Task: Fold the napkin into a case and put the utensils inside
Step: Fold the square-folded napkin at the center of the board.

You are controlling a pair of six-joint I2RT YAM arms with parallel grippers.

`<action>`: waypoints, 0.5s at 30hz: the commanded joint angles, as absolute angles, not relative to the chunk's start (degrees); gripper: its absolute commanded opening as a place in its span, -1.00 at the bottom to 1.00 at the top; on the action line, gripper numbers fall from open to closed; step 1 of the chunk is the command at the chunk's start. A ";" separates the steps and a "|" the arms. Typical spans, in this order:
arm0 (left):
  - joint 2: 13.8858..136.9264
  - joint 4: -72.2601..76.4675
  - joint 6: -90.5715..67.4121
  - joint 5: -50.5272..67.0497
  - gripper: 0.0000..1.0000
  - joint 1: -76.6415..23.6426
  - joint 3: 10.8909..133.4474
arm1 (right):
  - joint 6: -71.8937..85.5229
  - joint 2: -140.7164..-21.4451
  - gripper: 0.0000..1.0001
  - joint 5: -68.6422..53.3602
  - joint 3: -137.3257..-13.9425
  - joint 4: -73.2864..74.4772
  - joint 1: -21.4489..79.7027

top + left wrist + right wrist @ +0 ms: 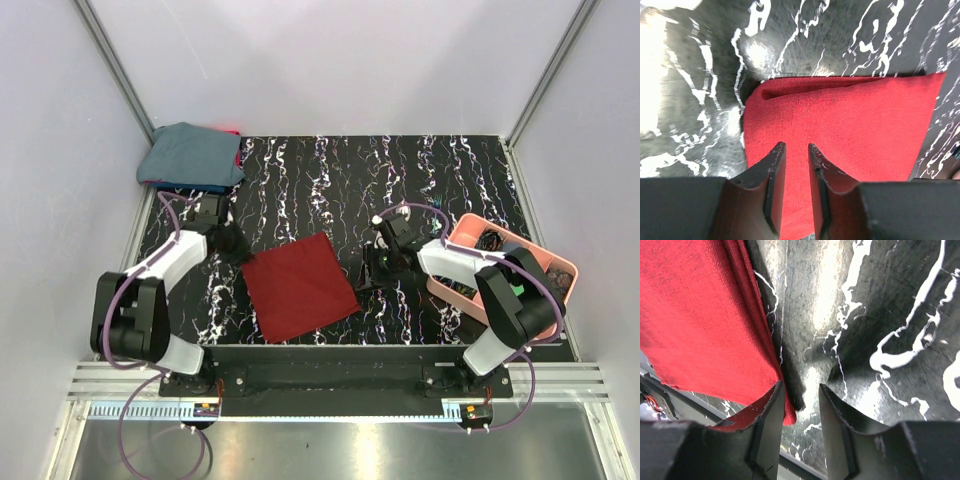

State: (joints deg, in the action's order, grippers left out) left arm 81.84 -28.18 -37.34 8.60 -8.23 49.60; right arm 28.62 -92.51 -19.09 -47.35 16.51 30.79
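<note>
Left jaws fill the bottom of the left wrist view, parted by a narrow gap, tips low over the napkin [855, 125], nothing seen clamped between. Right jaws also apart, bare counter [880, 315] showing in the gap, napkin's corner just beside one tip. Wrist views only: doubled layers along the napkin's edges, a fold pocket on its far side. Top view only: napkin dark red, roughly square, lying flat and skewed at front centre between both arms. Pink tray [452, 292] at right, well apart. Blue-grey cloth bundle [190, 155] in far-left corner.
</note>
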 commanded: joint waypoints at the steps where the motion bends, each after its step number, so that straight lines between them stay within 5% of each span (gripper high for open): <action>1: 85.77 -24.08 -37.27 11.09 -0.49 -8.17 51.41 | 25.58 -87.99 -0.16 -15.57 -52.11 21.70 32.42; 10: 90.28 -21.54 -38.14 7.83 -0.62 -6.06 51.25 | 26.36 -93.93 0.29 -4.05 -70.28 30.50 53.34; 15: 74.64 -25.65 -40.34 11.41 0.19 -3.52 51.41 | 31.37 -102.46 0.45 -0.27 -79.88 31.46 59.84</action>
